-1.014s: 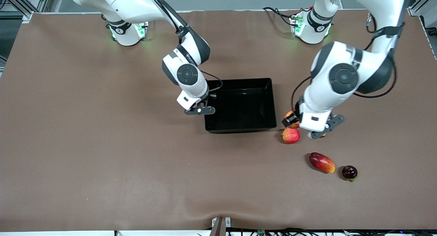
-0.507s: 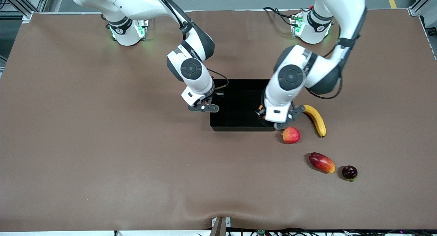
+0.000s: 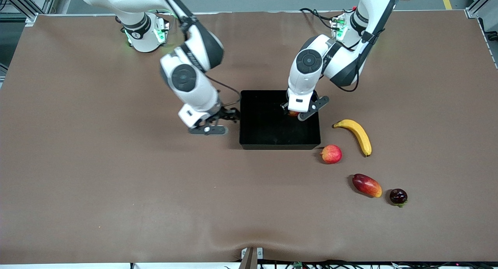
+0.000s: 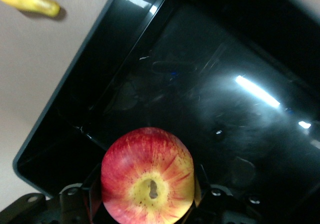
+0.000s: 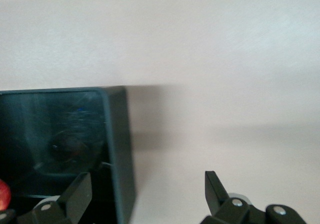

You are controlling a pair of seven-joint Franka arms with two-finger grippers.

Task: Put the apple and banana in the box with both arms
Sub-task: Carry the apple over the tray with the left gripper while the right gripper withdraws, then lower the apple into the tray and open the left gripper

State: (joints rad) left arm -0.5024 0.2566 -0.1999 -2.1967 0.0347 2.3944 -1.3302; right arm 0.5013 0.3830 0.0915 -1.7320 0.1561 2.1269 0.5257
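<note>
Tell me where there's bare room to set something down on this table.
Bare brown table between the box and the front camera's edge. Crowded: the left arm's end, with banana, pink apple, mango-like fruit and dark fruit.

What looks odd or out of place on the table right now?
Nothing is spilled or damaged. The left gripper holds the apple over the box. The right gripper is open over the table beside the box. The banana lies outside it.

The red-yellow apple hangs over the black box; the curved yellow banana lies beside the box.
</note>
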